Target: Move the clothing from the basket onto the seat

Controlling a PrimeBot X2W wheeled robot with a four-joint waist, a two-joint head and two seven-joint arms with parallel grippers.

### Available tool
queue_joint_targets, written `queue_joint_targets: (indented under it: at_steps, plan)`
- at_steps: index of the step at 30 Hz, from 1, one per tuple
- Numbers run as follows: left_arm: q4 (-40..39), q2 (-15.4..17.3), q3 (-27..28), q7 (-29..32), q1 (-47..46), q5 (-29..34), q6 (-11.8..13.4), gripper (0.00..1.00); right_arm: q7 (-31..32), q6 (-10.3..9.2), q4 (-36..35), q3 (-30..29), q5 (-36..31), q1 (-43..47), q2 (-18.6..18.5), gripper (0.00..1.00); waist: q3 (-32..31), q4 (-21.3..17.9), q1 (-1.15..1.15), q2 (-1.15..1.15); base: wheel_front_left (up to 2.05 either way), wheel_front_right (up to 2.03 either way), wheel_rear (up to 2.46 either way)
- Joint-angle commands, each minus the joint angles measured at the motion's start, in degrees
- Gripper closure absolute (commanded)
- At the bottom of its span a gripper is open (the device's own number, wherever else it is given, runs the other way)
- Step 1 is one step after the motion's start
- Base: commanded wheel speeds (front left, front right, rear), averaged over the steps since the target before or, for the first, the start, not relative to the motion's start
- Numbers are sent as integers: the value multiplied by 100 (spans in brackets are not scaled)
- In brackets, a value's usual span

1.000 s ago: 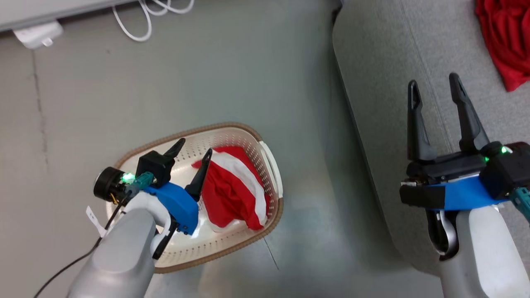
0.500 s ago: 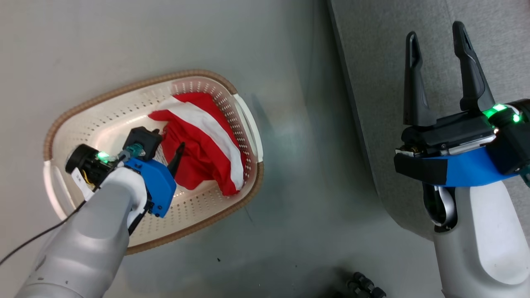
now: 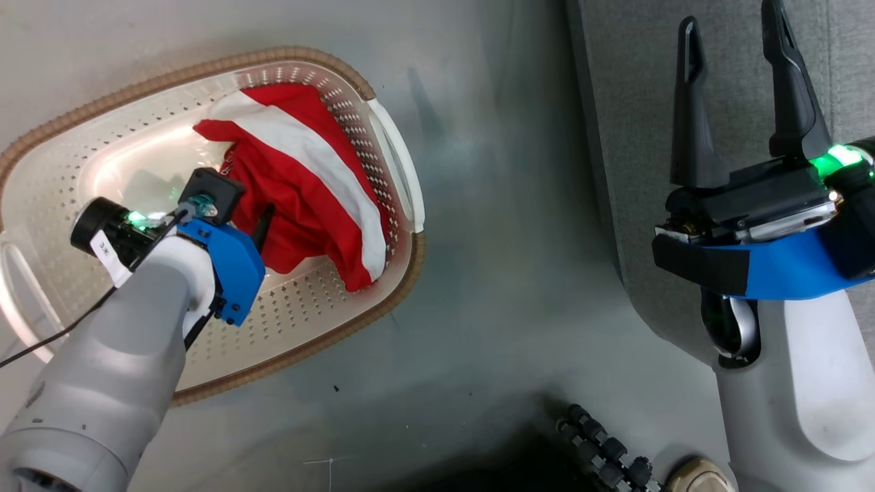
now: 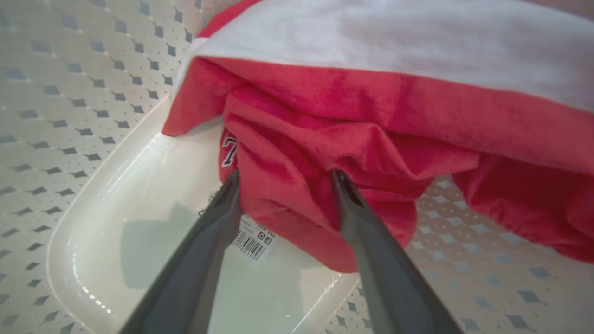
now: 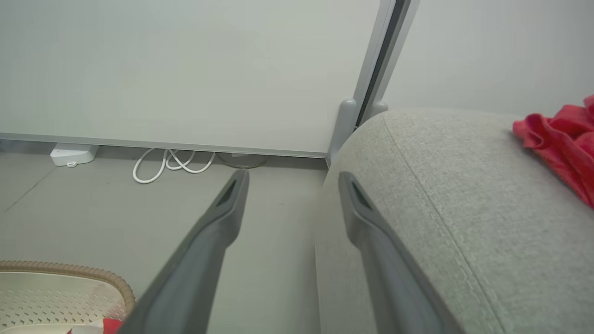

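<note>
The cream basket (image 3: 205, 65) with its brown rim stands on the floor at the left. In it lies the red clothing (image 3: 301, 171), crossed by a broad white stripe. My left gripper (image 3: 249, 219) reaches down into the basket. In the left wrist view this gripper (image 4: 285, 181) is open, its fingers (image 4: 227, 204) straddling a bunched red fold (image 4: 287, 195) above the barcode label (image 4: 253, 241). My right gripper (image 3: 731, 20) is open and holds nothing, over the left edge of the grey seat (image 3: 649, 137). Another red garment (image 5: 561, 148) lies on the seat (image 5: 464, 208).
Grey floor separates the basket from the seat. A black ribbed part (image 3: 601, 451) and a tan round object (image 3: 697, 478) sit at the bottom edge. By the wall lie a coiled white cable (image 5: 171, 162) and a white adapter (image 5: 72, 154).
The head camera has tilted down, so the whole picture shifted. My left gripper has sunk deeper into the basket and its fingers now sit around a fold of the red clothing. The right gripper stays open.
</note>
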Motion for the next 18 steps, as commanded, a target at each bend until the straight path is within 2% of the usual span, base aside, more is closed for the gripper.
queue_joint_targets:
  at_steps: [1, 14, 15, 16, 18]
  plan:
    - [43, 61, -36, 22, -121, -37, -9, 0, 0, -2, -43, 21, 65, -140, 22, 0, 132, -38, -1, 0, 0, 0, 0]
    - [274, -47, -522, 186, -469, -196, -9, 0, 0, -2, -136, -43, 19, -130, 23, 0, 518, 18, -1, 0, 2, 2, 2]
    - [271, -58, -555, 185, -478, -222, -9, 55, 0, -2, -137, -49, 1, -136, 23, 0, 528, 35, -1, 0, 1, 1, 1]
    - [263, -60, -592, 163, -497, -236, -9, 96, 0, -3, -141, -51, -1, -141, 23, 0, 535, 46, -1, 0, 0, 0, 0]
    - [250, -70, -728, 191, -500, -297, -9, 100, 0, -2, -125, -52, -9, -178, 23, 0, 543, 61, -1, 0, 0, 0, 0]
